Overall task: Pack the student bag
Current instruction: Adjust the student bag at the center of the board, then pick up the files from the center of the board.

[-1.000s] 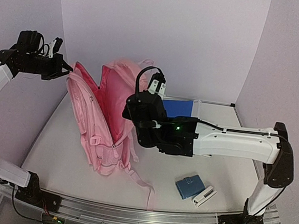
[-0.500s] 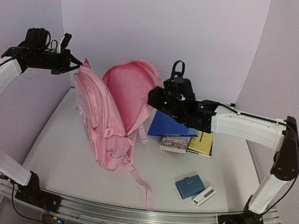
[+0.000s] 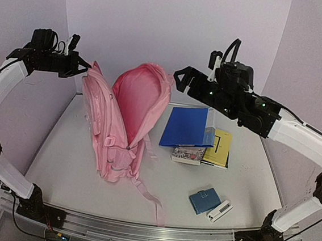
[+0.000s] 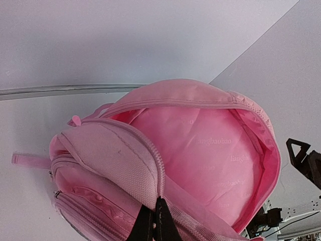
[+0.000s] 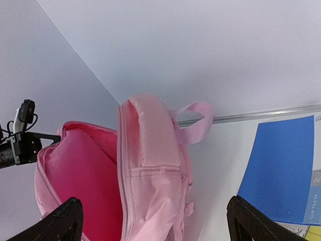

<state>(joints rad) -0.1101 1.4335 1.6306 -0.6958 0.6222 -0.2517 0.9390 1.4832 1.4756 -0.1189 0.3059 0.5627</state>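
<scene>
On the left half of the table you have the student bag standing upright on its base, main zip undone and its mouth facing up and toward the right arm. Your left gripper is clenched on the zip edge of the front panel near the top, and from there it draws that panel out to the left, away from the padded back. That pull looks like the reason the compartment gapes so wide; judged from the soft fabric, the panel would likely sag back over the mouth if you let go. Your right gripper hangs in the air beside the bag's top handle with its fingers spread wide and nothing between them, so it is released and free to fetch. The things to pack lie to the right of the bag: a blue folder resting partly over a yellow book and a patterned book, and nearer the arm bases a blue pouch with a small white item just beside it. None of them shows inside the pink lining, so packing seems not yet begun. The folder lies on top and nearest the mouth, which makes it the sensible first pick, though its flat face may be awkward to grip.
</scene>
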